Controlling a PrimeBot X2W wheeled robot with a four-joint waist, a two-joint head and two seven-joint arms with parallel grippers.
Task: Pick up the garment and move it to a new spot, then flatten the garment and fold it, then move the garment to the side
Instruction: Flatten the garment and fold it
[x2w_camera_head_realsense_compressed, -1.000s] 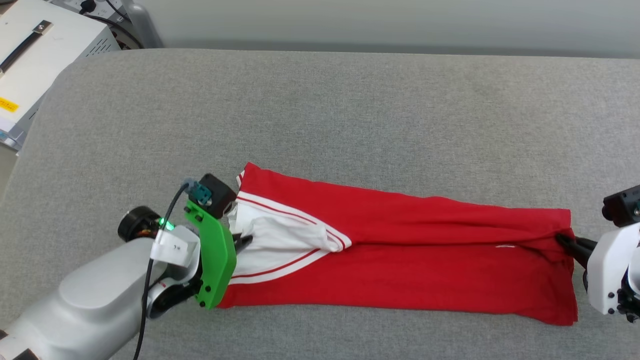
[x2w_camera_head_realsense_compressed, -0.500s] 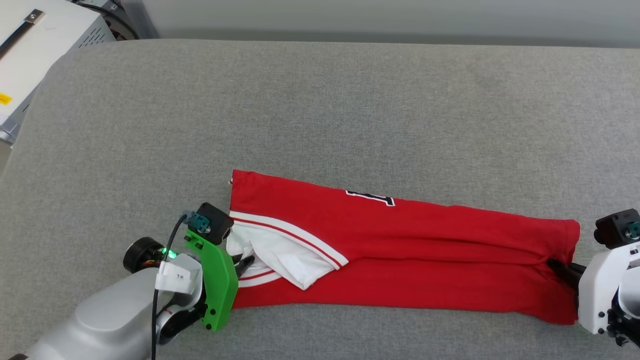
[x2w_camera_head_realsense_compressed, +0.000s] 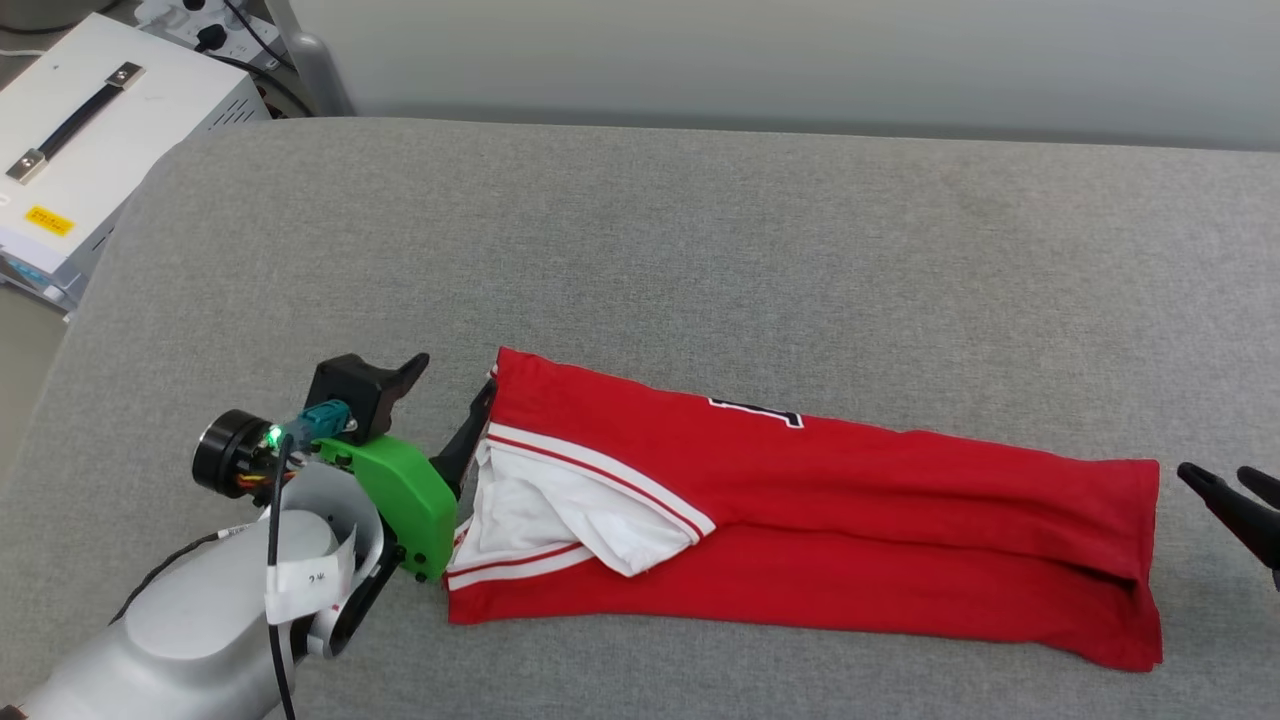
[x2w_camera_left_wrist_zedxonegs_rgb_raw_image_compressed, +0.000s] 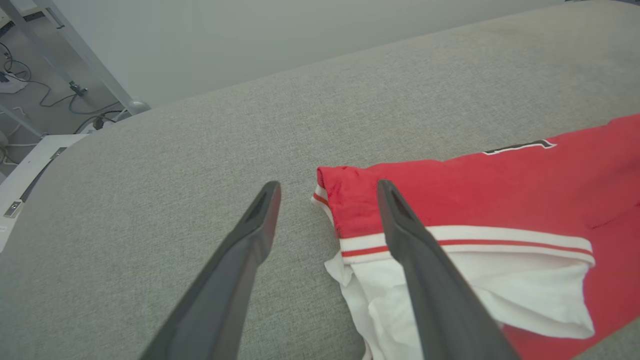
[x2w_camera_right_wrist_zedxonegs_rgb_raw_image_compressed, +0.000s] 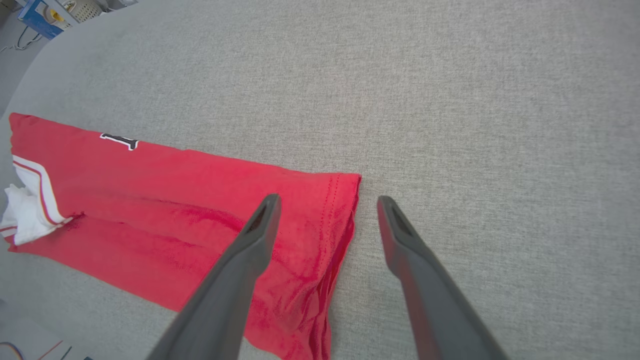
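Counting the items in the head view gives one garment (x2w_camera_head_realsense_compressed: 820, 520), two grippers, one grey padded surface (x2w_camera_head_realsense_compressed: 700, 250) and one white equipment box (x2w_camera_head_realsense_compressed: 90, 150) beyond the surface's far left corner. The garment lies flat on the near half of the surface, folded lengthwise into a single long, narrow red band. Its long axis runs across the robot's front from left to right, slightly skewed, so that the left end sits farther from the robot than the right end. The sleeve end points to the robot's left: one white sleeve (x2w_camera_head_realsense_compressed: 560, 510) with white-and-red striped trim lies on top of the red fabric there. The hem end points to the robot's right. One fragment of black, white-outlined lettering (x2w_camera_head_realsense_compressed: 755, 410) shows at the far long edge. The left gripper (x2w_camera_head_realsense_compressed: 455, 375) stands with its two dark fingers spread wide and grips nothing; in the left wrist view one finger crosses over the sleeve end and the other is over bare surface. The right gripper (x2w_camera_head_realsense_compressed: 1215, 472) also has its two fingers parted and empty, just beside the hem end without touching it; in the right wrist view one finger crosses over the hem corner and the other over bare surface
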